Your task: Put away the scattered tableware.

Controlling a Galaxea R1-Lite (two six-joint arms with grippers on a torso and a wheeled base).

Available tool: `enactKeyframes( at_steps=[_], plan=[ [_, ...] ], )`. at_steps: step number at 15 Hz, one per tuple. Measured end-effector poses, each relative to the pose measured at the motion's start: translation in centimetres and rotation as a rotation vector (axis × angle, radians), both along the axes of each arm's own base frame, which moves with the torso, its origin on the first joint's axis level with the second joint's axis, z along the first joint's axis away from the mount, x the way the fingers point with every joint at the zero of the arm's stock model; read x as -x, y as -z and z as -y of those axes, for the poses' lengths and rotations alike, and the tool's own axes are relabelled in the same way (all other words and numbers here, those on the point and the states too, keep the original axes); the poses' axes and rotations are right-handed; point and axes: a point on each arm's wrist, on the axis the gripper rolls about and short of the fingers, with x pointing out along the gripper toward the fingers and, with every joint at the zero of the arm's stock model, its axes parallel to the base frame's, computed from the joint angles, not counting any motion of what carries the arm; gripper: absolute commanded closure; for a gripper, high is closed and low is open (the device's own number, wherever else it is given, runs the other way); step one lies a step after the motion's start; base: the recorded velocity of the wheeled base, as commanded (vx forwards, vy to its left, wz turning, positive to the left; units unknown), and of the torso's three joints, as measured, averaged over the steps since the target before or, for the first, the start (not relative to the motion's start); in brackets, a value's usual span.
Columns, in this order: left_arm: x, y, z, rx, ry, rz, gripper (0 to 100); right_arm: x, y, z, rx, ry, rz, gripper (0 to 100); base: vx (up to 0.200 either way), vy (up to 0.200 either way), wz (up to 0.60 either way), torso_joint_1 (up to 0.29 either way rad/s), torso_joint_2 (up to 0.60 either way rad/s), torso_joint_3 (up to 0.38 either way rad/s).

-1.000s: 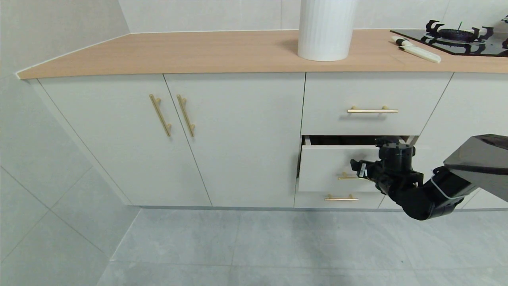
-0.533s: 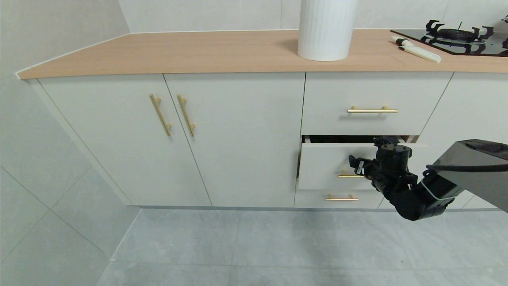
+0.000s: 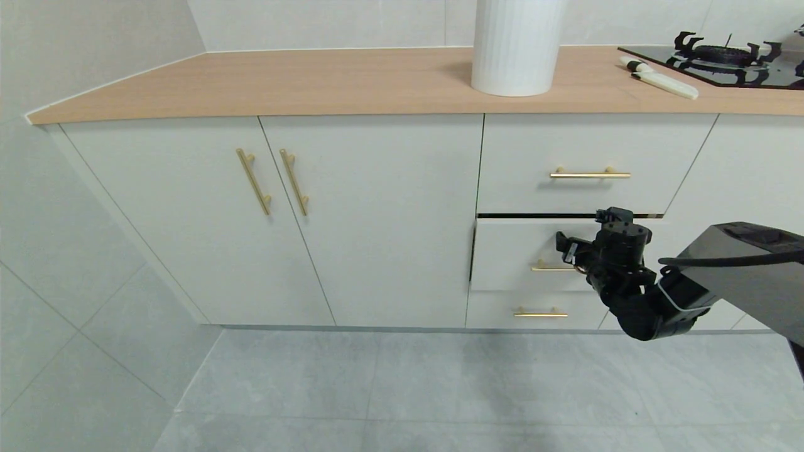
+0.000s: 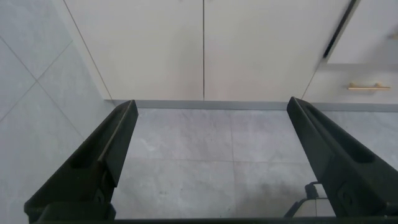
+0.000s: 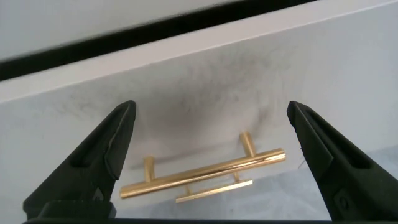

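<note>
Over the last second the drawer (image 3: 521, 251) went from part open to nearly shut, with a thin gap left. The right gripper (image 5: 209, 112) was empty, its fingers wide and the handle (image 5: 205, 174) just ahead. A white utensil (image 3: 662, 81) lay on the worktop (image 3: 314, 81), well above the fingers. Judged: closing almost done, the utensil not stowed.

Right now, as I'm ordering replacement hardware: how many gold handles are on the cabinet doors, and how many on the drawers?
Door handles: 2
Drawer handles: 3
Total: 5
</note>
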Motion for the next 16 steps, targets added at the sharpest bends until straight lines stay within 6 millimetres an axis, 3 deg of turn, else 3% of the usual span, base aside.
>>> enactKeyframes(
  at_steps=[10, 16],
  plan=[
    [0.0, 0.0, 0.0, 0.000, 0.000, 0.000, 0, -2.8, -0.8, 1.7, -0.019, 0.112, 0.114, 0, 0.000, 0.000, 0.00, 0.000, 0.00, 0.000],
    [0.0, 0.0, 0.0, 0.000, 0.000, 0.000, 0, -2.0, -0.7, 2.2, -0.016, 0.128, 0.094, 0, 0.000, 0.000, 0.00, 0.000, 0.00, 0.000]
  ],
)
